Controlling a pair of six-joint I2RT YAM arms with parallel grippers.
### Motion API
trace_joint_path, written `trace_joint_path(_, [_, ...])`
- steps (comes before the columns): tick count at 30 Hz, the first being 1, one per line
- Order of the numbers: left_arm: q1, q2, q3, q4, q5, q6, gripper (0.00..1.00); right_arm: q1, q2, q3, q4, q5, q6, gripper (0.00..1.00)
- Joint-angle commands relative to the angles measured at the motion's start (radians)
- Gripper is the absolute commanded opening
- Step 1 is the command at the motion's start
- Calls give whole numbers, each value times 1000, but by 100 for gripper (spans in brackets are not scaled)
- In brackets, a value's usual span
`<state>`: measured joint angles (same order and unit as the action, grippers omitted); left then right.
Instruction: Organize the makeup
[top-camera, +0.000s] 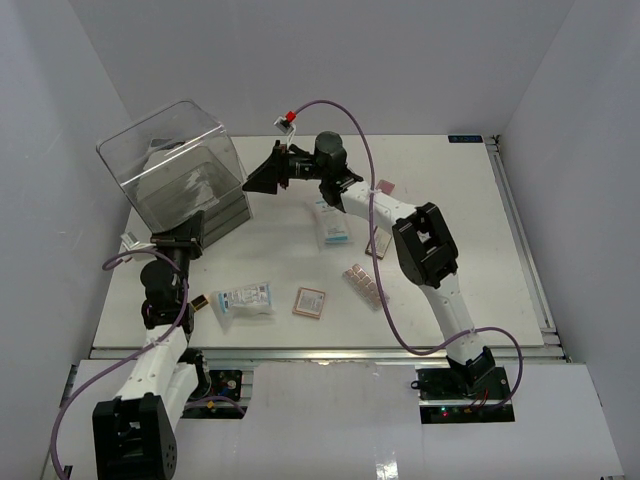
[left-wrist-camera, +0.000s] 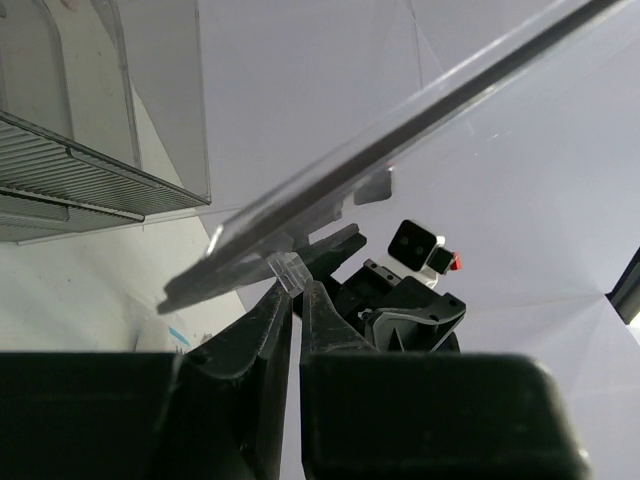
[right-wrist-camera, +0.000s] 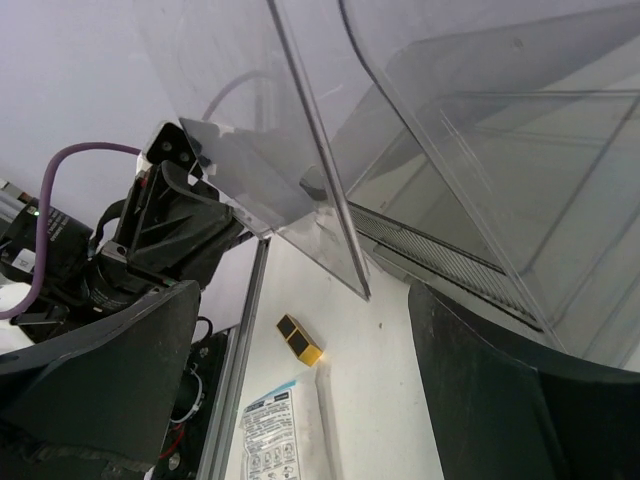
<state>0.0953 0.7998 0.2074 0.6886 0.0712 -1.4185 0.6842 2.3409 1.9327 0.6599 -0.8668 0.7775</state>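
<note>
On the table lie the makeup items: a black-gold palette (top-camera: 199, 302), a clear sachet (top-camera: 243, 298), a pink palette (top-camera: 309, 301), a pink multi-pan strip (top-camera: 364, 284), a second sachet (top-camera: 331, 222) and a brown palette (top-camera: 379, 245). My left gripper (left-wrist-camera: 296, 290) is shut on a small clear tab (left-wrist-camera: 285, 272) at the edge of the clear box's hinged lid (left-wrist-camera: 400, 140), which stands raised. My right gripper (top-camera: 262, 175) hangs open beside the box with nothing between its fingers. The right wrist view shows the black-gold palette (right-wrist-camera: 300, 340) and a sachet (right-wrist-camera: 275, 435) below it.
The big clear plastic box (top-camera: 180, 175) stands at the back left, with ribbed drawers (right-wrist-camera: 440, 255) at its base. A small pink item (top-camera: 384, 186) lies at the back. A metal rail (top-camera: 320, 350) lines the table's near edge.
</note>
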Motion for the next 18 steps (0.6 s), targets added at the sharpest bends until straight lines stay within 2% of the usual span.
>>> trace_joint_path(1, [-3, -51, -2, -26, 64, 7, 0, 29, 9, 55, 85, 12, 19, 92])
trace_joint_path(7, [-3, -64, -4, -42, 63, 0, 0, 37, -5, 38, 170, -16, 87, 99])
trace_joint_path(10, [-2, -65, -8, -48, 56, -4, 1, 37, -30, 6, 207, -35, 115, 93])
trace_joint_path(12, [-3, -66, -5, -69, 55, -10, 13, 35, -54, -19, 244, -41, 145, 90])
trace_joint_path(15, [-3, -80, 8, -118, 68, -6, 43, 32, -73, -52, 283, -48, 181, 85])
trace_joint_path(18, [-3, -108, 20, -164, 103, 26, 58, 30, -102, -79, 304, -54, 200, 84])
